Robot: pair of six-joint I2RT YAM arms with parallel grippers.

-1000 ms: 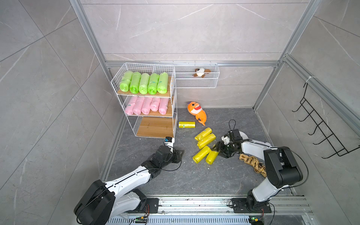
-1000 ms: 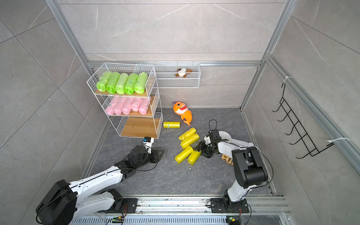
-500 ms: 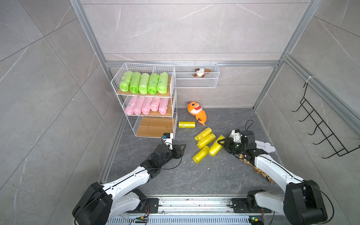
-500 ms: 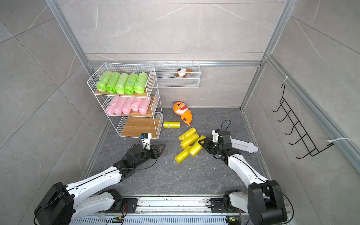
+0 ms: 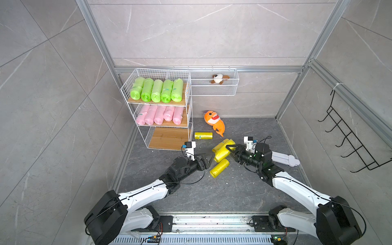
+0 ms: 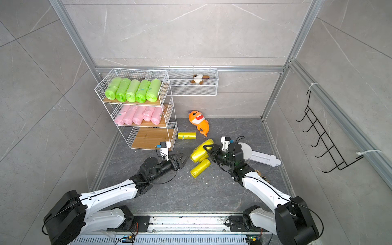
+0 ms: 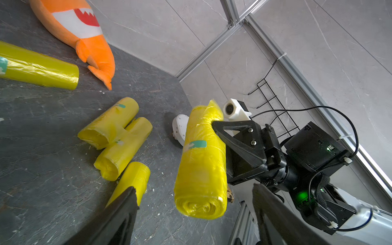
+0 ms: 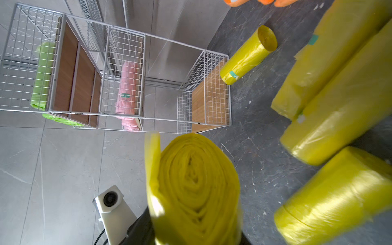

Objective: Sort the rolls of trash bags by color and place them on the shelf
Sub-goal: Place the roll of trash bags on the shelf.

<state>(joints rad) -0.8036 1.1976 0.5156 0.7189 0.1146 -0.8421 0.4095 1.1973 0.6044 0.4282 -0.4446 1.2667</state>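
My right gripper (image 5: pixel 230 151) is shut on a yellow roll (image 5: pixel 221 154), holding it off the floor; the same held roll (image 7: pixel 201 165) fills the right wrist view (image 8: pixel 195 186). My left gripper (image 5: pixel 209 159) stands open just short of that roll's near end, not touching it; its fingers (image 7: pixel 125 212) frame the roll. Three yellow rolls lie on the floor below (image 7: pixel 110 125), and a lone yellow roll (image 5: pixel 203 135) lies beside the shelf (image 5: pixel 167 140). Green rolls (image 5: pixel 157 90) fill the top tier and pink rolls (image 5: pixel 160 112) the middle. The bottom board is bare.
An orange plush shark (image 5: pixel 214 123) lies near the back wall. A white wire basket (image 5: pixel 214 89) holding a small plush hangs on the wall. A white flat tool (image 5: pixel 284 159) lies behind the right arm. A black hook rack (image 5: pixel 350 137) is on the right wall.
My right gripper closed on a yellow roll in the pile and lifted it toward the left arm. My left gripper opened wide and moved toward the roll.
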